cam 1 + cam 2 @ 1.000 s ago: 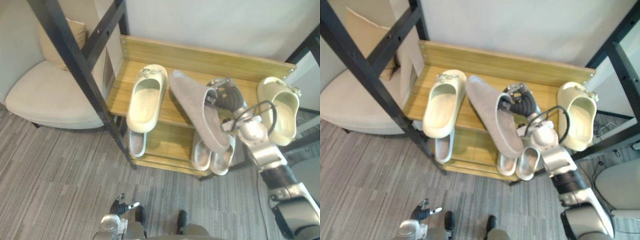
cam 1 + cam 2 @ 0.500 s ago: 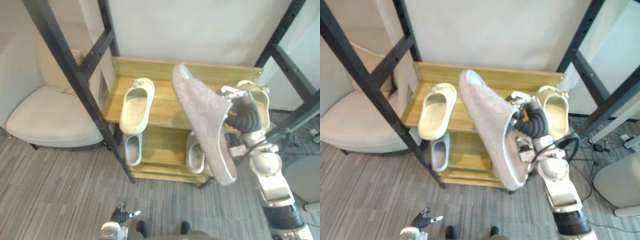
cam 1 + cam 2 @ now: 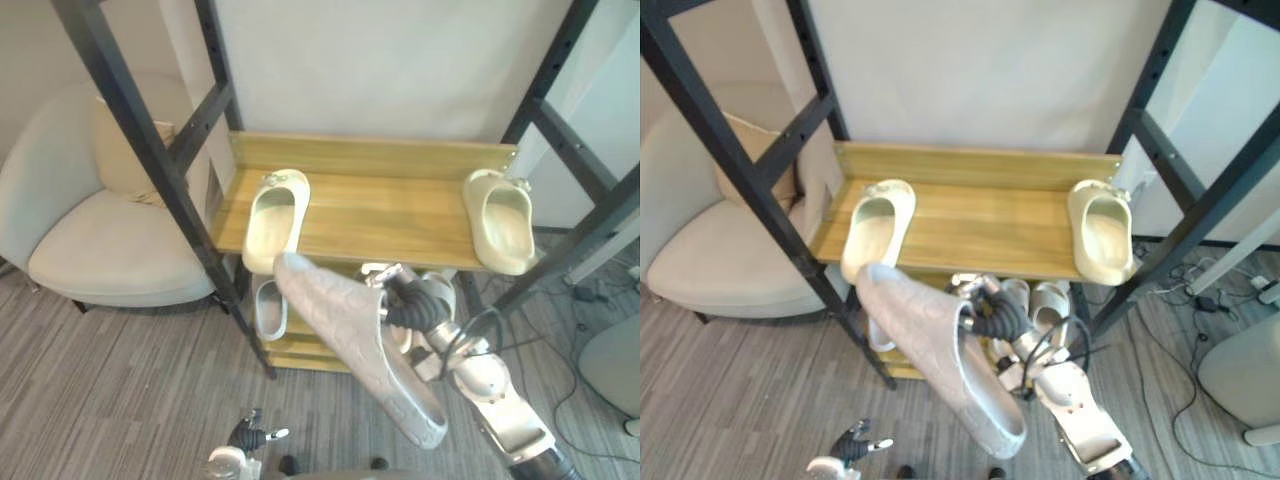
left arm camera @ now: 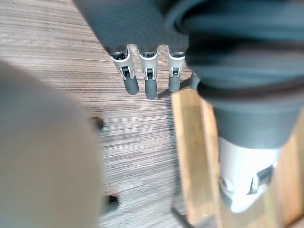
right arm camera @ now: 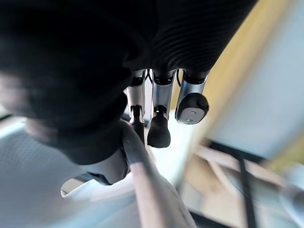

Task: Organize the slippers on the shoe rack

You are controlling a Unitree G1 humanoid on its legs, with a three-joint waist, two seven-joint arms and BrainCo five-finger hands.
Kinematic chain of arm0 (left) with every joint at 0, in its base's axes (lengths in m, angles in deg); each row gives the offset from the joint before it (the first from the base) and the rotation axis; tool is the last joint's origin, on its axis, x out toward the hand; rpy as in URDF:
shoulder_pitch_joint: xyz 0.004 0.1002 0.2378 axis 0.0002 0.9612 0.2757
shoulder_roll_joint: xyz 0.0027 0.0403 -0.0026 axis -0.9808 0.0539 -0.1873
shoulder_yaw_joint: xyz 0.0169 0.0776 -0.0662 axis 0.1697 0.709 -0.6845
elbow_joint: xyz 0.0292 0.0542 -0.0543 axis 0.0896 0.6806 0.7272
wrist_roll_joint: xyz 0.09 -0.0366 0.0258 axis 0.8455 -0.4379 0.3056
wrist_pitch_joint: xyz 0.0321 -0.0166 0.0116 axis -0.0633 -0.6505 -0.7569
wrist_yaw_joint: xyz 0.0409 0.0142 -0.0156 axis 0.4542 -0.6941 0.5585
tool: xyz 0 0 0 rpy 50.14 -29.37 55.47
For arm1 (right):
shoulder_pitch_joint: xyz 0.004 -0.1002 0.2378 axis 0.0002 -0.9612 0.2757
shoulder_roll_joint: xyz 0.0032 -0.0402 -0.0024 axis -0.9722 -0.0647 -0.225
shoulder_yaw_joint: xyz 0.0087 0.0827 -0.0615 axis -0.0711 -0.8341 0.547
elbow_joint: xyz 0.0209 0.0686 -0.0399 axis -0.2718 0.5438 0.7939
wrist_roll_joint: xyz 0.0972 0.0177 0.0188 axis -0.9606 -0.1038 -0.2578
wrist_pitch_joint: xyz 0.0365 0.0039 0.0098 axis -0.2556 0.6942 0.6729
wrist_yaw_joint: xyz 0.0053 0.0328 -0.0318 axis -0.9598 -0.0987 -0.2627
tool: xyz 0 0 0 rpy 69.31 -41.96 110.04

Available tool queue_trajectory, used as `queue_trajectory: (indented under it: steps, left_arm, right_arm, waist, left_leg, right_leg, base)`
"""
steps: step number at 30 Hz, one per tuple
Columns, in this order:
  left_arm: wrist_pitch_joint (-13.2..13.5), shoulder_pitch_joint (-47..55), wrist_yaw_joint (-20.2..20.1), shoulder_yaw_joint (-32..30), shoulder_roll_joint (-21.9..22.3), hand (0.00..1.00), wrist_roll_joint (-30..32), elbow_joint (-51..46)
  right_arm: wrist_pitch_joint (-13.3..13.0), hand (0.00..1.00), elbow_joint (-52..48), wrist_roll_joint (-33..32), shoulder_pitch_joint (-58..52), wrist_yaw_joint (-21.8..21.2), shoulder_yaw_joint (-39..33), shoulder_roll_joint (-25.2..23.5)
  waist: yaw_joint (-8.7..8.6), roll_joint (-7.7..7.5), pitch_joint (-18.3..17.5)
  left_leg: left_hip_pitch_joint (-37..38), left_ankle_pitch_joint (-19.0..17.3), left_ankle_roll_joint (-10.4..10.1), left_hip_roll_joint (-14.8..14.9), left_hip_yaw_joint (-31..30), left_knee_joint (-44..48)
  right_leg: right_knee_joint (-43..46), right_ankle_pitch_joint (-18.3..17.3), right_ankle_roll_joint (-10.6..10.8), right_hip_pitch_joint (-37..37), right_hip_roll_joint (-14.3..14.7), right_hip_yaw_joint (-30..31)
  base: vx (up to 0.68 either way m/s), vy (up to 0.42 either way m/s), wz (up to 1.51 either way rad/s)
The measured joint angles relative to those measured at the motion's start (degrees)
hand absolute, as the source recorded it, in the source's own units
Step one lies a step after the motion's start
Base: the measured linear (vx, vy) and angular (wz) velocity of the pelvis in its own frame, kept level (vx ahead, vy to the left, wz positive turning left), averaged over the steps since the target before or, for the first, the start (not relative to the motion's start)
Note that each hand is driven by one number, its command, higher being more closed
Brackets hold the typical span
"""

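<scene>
R hand point(image 3: 402, 297) clamped on grey felt slipper point(image 3: 350, 342), near side of wooden shoe rack point(image 3: 380, 215), unplaced; cream rubber slippers point(image 3: 272, 218) point(image 3: 500, 220) shelved; L hand point(image 4: 150, 85) slack.

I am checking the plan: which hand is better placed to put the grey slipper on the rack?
Right: the right hand grips the grey slipper before the shoe rack; the left hand hangs low, empty.
</scene>
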Motion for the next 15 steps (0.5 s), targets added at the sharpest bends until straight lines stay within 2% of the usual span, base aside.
queue_trajectory:
  steps: [2, 5, 11, 15]
  left_arm:
    - [0.3, -3.2, 0.4, 0.3, 0.0, 0.0, -0.3, -0.9]
    - [0.3, -6.0, 0.1, 0.5, -0.5, 0.0, -3.7, -1.8]
    - [1.6, -7.7, 0.5, -2.0, -1.1, 0.0, -7.0, -8.8]
    - [1.7, -8.5, 1.9, -5.4, -0.3, 0.0, -7.4, -13.1]
  right_arm:
    - [0.5, 1.0, 3.7, 3.1, 5.0, 1.9, 0.9, 1.2]
    - [1.2, 1.0, 5.6, 6.1, 8.5, 4.8, 0.9, 1.2]
    - [2.5, 1.0, 5.2, 8.3, 13.6, 11.6, -4.9, -1.2]
    - [3.3, 1.0, 5.0, 8.2, 16.4, 15.7, -8.0, -2.4]
  waist:
    - [0.19, 0.86, 4.0]
    - [0.48, 1.01, 7.3]
    - [0.4, 1.11, 10.7]
    - [0.8, 1.11, 12.0]
  left_leg:
    - [-7.5, -2.4, -0.2, 0.4, -1.7, 8.6]
    - [-15.5, -5.0, -0.8, 0.5, -3.4, 16.3]
    - [-30.4, -8.8, -0.8, 1.1, -4.2, 32.1]
    - [-37.7, -11.0, -0.5, 1.5, -5.0, 40.0]
  right_leg:
    - [9.0, -3.4, -0.6, -6.8, -1.0, -0.7]
    - [17.7, -7.8, -1.1, -13.8, -2.5, -2.2]
    - [35.0, -13.1, -2.3, -28.2, -5.3, -1.6]
    - [43.1, -16.3, -2.8, -34.7, -6.3, -1.5]
  base:
    - [-0.22, -0.023, 0.37]
    - [-0.24, -0.029, 0.34]
    - [-0.15, -0.006, 0.11]
    - [-0.12, -0.015, 0.12]
